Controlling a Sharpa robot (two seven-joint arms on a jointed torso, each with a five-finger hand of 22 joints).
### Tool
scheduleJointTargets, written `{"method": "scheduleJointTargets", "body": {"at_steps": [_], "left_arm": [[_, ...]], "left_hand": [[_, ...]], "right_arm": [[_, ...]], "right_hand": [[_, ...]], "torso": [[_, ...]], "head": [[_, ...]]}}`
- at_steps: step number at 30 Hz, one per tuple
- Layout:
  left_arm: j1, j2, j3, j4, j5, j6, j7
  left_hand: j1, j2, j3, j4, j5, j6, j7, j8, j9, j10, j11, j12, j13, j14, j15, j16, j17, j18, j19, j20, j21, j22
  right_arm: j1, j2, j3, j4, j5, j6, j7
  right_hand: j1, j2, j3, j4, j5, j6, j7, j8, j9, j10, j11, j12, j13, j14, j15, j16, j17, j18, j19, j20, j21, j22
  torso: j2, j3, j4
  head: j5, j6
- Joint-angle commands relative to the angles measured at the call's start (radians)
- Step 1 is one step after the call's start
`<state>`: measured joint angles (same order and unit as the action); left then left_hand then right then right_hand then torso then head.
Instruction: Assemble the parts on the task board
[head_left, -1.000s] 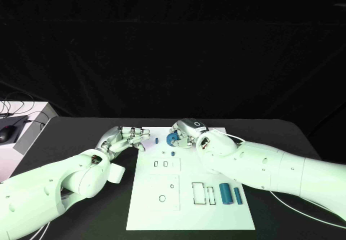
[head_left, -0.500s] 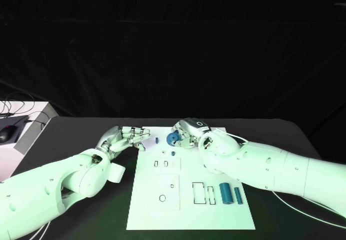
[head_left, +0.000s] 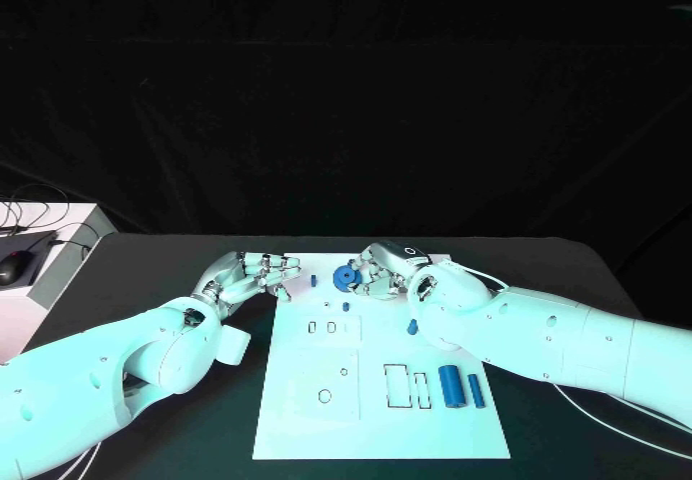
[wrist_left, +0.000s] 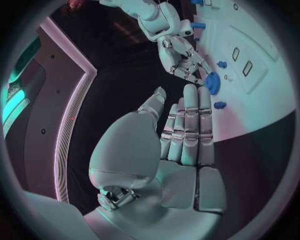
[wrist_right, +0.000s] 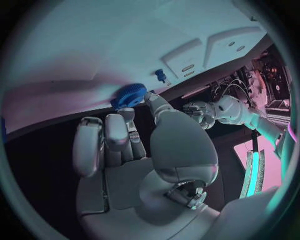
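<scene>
The white task board (head_left: 382, 400) lies in the middle of the black table. My right hand (head_left: 381, 270) pinches a blue gear (head_left: 346, 277) between thumb and finger at the board's far edge. The gear (wrist_right: 129, 95) and my right hand (wrist_right: 134, 150) also show in the right wrist view, with a small blue peg (wrist_right: 160, 75) standing just beyond. My left hand (head_left: 257, 275) hovers by the board's far left corner, fingers stretched out and holding nothing. In the left wrist view, my left hand (wrist_left: 178, 145) faces the gear (wrist_left: 211, 82).
Small blue pegs (head_left: 313, 282) (head_left: 346, 305) stand near the gear, and another blue piece (head_left: 413, 326) lies beside my right forearm. Two blue cylinders (head_left: 450, 385) (head_left: 476, 390) lie at the board's near right. A white box (head_left: 51, 265) sits off the table's left.
My right hand and forearm have shifted slightly to the right while the gear stayed in place, uncovering a small blue piece on the board. The left hand has not moved.
</scene>
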<state>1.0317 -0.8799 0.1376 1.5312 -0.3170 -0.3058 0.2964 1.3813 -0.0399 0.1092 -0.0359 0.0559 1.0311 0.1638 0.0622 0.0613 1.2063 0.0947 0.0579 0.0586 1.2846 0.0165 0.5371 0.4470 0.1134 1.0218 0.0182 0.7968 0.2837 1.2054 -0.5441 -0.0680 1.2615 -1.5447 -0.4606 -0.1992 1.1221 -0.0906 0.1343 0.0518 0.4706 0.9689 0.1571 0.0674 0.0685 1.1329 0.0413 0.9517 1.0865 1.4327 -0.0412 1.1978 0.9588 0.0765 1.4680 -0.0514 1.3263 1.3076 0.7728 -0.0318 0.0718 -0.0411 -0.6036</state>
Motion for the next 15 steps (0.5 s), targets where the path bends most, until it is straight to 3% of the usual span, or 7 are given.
{"method": "scheduleJointTargets", "body": {"at_steps": [1, 15], "left_arm": [[0.0, 0.002, 0.001, 0.0, -0.001, 0.015, 0.009], [0.0, 0.002, 0.001, 0.0, -0.001, 0.014, 0.009]], "left_hand": [[-0.003, 0.007, 0.005, -0.001, -0.002, -0.002, 0.002, 0.0, 0.001, -0.006, 0.002, 0.001, 0.001, -0.003, -0.001, 0.002, -0.002, 0.013, -0.004, 0.003, 0.007, -0.001], [-0.003, 0.007, 0.005, -0.001, -0.002, -0.002, 0.002, 0.0, 0.001, -0.006, 0.002, 0.001, 0.001, -0.003, -0.001, 0.002, -0.002, 0.013, -0.004, 0.003, 0.007, -0.001]], "right_arm": [[-0.001, 0.0, 0.0, -0.001, 0.036, 0.025, 0.02], [-0.002, -0.001, -0.005, -0.009, 0.04, 0.085, 0.005]], "right_hand": [[-0.01, 0.014, -0.001, -0.022, 0.009, 0.008, 0.001, -0.003, 0.0, 0.008, 0.0, 0.005, 0.006, 0.003, 0.004, 0.006, 0.002, -0.016, 0.077, 0.002, 0.009, 0.201], [-0.027, 0.026, -0.004, -0.027, 0.013, 0.012, 0.0, -0.003, 0.0, 0.01, -0.001, 0.007, 0.012, 0.003, 0.004, 0.009, 0.002, -0.017, 0.077, 0.002, 0.014, 0.202]], "torso": [[-0.001, -0.0006, 0.0023], [0.0, -0.0012, 0.0005]], "head": [[-0.001, 0.0], [-0.002, 0.003]]}}
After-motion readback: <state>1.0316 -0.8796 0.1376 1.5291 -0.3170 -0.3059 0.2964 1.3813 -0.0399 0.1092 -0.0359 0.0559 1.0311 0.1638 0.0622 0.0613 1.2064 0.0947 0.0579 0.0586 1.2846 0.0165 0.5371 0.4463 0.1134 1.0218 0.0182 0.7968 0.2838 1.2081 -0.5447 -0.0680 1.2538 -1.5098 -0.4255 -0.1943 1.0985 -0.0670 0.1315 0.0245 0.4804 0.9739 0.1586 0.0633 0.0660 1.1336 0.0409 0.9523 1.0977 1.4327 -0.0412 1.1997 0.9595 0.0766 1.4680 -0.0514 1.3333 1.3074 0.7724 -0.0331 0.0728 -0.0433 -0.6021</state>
